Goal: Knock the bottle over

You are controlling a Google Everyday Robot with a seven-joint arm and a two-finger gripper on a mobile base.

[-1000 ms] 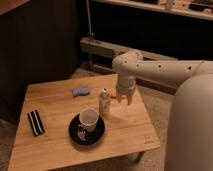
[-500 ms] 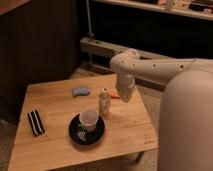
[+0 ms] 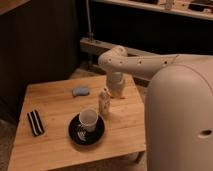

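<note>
A small pale bottle [image 3: 104,100] stands upright near the middle of the wooden table [image 3: 55,150]. My gripper [image 3: 114,93] hangs from the white arm [image 3: 131,62] just right of and behind the bottle. It is in the air, higher than the bottle's top. I cannot tell whether it touches the bottle.
A white cup [image 3: 88,119] sits on a black plate [image 3: 80,136] just in front and left of the bottle. A blue cloth-like object [image 3: 80,91] lies behind left. A black striped object [image 3: 35,122] lies at the table's left. My white body [image 3: 180,125] fills the right.
My gripper has moved left across the table toward the bottle and now hangs near it, higher than its top. The bottle is still upright.
</note>
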